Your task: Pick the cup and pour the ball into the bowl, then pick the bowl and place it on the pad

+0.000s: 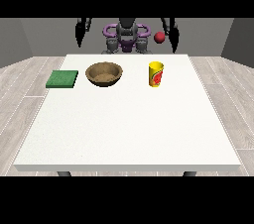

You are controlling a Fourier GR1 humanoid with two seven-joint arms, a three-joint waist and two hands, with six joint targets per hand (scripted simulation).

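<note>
White table [124, 134] bears yellow cup [156, 74] with red mark; hands' finger state unclear.

robot [127, 37]: head cut off by the view's top, lower body hidden behind counter [129, 124] | robot hand at the view's left [79, 37]: too small to tell how fingers lie | robot hand at the view's right [173, 37]: same | cup [156, 74]: inside not visible | counter legs: only stubs show below front edge
</note>
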